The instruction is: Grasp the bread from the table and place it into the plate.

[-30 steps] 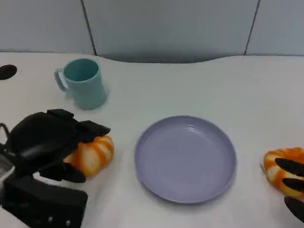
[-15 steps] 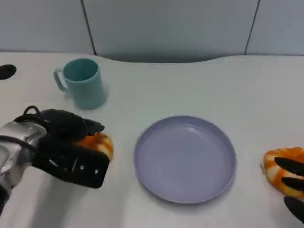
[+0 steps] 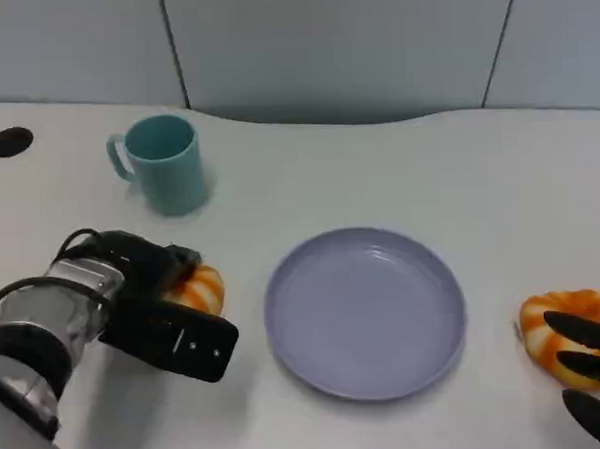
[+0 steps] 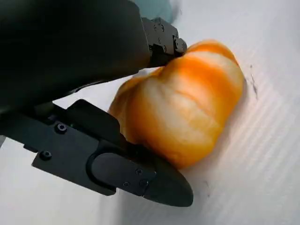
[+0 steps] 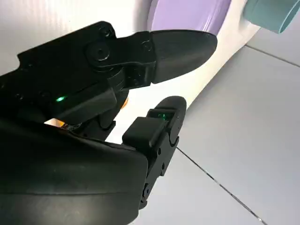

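Since a moment ago my left hand has swung down over the bread at the near left of the white table, and my silver forearm now lies across the near-left corner. The wrist view shows my fingers spread wide at the orange-and-white striped bread, which sits on the table surface. The bread lies just left of the lavender plate, near it but not touching. The plate sits at the centre of the table. A teal mug stands farther back on the left, well apart from the bread. At the near right edge, my right hand rests with its fingers spread over a second orange bread, holding nothing that I can see; its wrist view shows the fingers apart, with the plate's rim and the mug beyond.
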`<action>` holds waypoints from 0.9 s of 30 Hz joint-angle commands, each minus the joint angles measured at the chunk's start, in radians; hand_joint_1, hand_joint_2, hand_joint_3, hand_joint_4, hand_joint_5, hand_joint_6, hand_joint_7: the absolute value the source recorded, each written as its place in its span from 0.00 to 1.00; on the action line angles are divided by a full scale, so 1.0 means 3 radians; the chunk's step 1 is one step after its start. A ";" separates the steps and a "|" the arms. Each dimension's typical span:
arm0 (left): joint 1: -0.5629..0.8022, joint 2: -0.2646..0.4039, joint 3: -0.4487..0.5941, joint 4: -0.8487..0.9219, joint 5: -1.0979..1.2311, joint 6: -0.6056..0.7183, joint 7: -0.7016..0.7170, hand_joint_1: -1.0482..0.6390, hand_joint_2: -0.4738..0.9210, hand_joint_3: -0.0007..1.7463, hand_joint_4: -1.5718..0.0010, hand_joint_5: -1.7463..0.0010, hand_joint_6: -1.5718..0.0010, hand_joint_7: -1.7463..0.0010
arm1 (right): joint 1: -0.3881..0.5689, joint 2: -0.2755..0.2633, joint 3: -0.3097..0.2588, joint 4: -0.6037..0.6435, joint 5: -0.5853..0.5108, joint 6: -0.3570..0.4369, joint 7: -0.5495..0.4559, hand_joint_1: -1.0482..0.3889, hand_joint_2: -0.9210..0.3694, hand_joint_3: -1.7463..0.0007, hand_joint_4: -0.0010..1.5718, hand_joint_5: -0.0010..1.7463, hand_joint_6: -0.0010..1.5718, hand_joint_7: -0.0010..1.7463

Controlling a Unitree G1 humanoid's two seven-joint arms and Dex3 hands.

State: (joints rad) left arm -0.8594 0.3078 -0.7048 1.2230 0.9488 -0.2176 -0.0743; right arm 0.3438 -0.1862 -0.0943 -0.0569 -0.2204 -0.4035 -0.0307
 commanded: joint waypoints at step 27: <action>-0.0027 -0.0112 0.0366 0.0326 -0.0677 -0.0207 0.0838 0.43 1.00 0.16 0.65 0.04 0.66 0.23 | -0.0013 -0.0016 -0.0040 -0.0059 0.0005 -0.0007 -0.0039 0.46 0.00 0.80 0.62 0.02 0.50 0.00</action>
State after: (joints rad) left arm -0.8715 0.2620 -0.6291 1.3180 0.7821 -0.2625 0.1927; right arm 0.3421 -0.1865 -0.0971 -0.0652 -0.2266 -0.4038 -0.0360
